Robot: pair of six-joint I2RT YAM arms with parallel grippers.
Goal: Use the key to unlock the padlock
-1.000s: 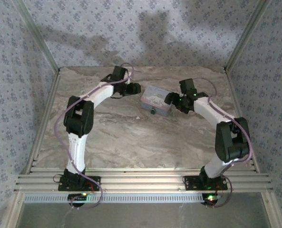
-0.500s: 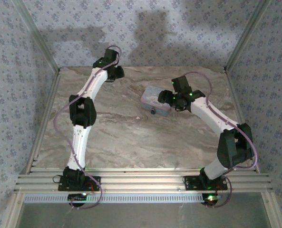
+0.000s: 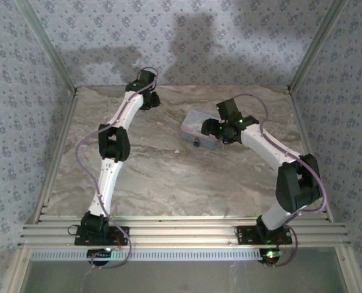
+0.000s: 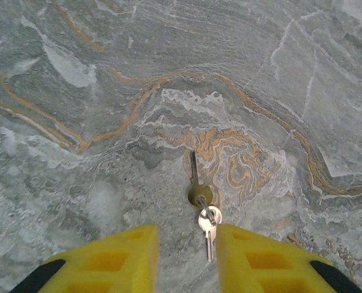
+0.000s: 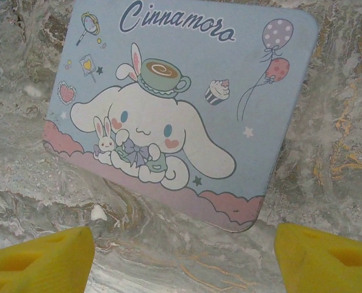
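Bearing "Cinnamoro", the tin (image 5: 168, 122) is lying under the widely spread right claw (image 5: 184, 253), the padlock (image 3: 195, 144) (tiny, dark) sitting at its near side. The keys (image 4: 202, 207) are lying on the worktop (image 4: 77, 91) just ahead of the narrowly parted left claw (image 4: 187, 244).

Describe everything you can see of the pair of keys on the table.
The pair of keys lies flat on the marbled tabletop: two small metal keys joined at their heads by a ring. The darker, brassy one points away from the camera; the silvery one points back, its tip between the left gripper's yellow fingers, which do not seem to touch it.
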